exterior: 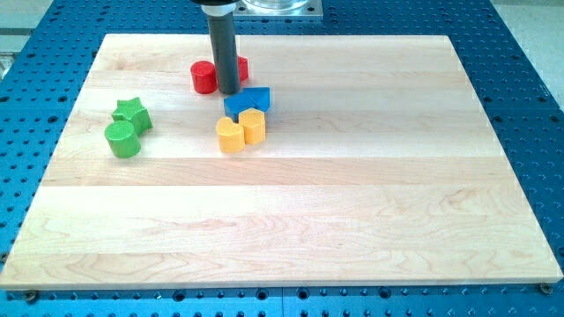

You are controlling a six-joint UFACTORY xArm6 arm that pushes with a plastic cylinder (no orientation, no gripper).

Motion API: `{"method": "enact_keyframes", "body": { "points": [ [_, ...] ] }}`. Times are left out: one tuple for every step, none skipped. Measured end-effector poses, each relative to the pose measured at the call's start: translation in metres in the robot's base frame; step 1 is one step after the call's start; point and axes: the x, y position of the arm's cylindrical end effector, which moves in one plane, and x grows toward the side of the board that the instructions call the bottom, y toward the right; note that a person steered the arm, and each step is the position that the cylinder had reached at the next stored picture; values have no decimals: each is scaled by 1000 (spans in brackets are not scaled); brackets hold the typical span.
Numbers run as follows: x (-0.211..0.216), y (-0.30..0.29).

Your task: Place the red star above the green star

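The red star [241,67] lies near the view's top centre, mostly hidden behind my rod. The green star [132,113] sits far to its left and lower, touching a green cylinder [122,139]. My tip [227,91] stands between a red cylinder [204,77] on its left and the red star on its right, just above the blue blocks.
Two blue blocks [248,101] lie side by side just below my tip. Two yellow blocks [231,136] [254,126] touch them from below. The wooden board [352,202] ends in a studded blue surround on all sides.
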Motion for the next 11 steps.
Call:
{"method": "enact_keyframes", "body": {
  "points": [
    [1, 44],
    [-38, 75],
    [-49, 30],
    [-25, -25],
    [-13, -58],
    [-45, -32],
    [-42, -63],
    [11, -110],
    [-10, -103],
    [-38, -111],
    [-15, -132]
  ]
}}
